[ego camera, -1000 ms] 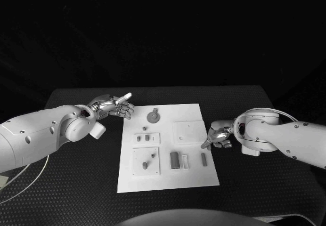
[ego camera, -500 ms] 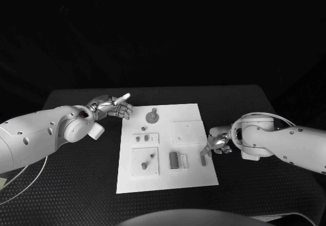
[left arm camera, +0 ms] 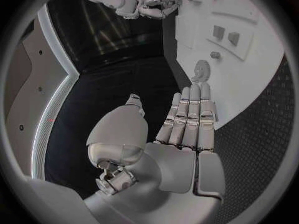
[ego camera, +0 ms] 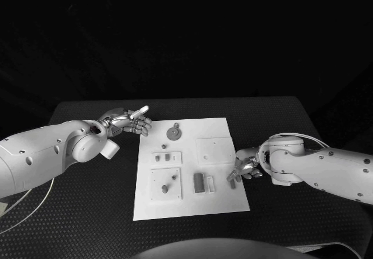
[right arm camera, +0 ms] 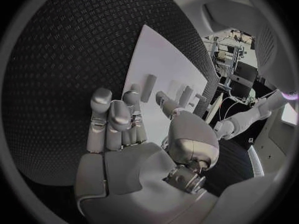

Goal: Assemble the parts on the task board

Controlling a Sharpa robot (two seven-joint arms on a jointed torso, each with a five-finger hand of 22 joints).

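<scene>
At the left of the black table (ego camera: 93,216), the robot's left hand (ego camera: 130,122) hovers just off the far left corner of the white task board (ego camera: 221,205), holding nothing, its fingers (left arm camera: 190,115) straight and side by side with the thumb set apart. The board lies in the middle of the table and carries small grey parts: a round disc piece (ego camera: 175,133) near its far edge, a small peg (ego camera: 165,146) below that, two short pieces on a raised oblong plate (ego camera: 166,158), another peg (ego camera: 165,189) on the square plate nearer the robot, and an upright dark block (ego camera: 199,183) beside a pale bar (ego camera: 212,185). At the board's right edge, the right hand (ego camera: 246,166) reaches down with fingers spread over a slim grey bar (ego camera: 232,183); whether a fingertip touches it cannot be told, and nothing is gripped
</scene>
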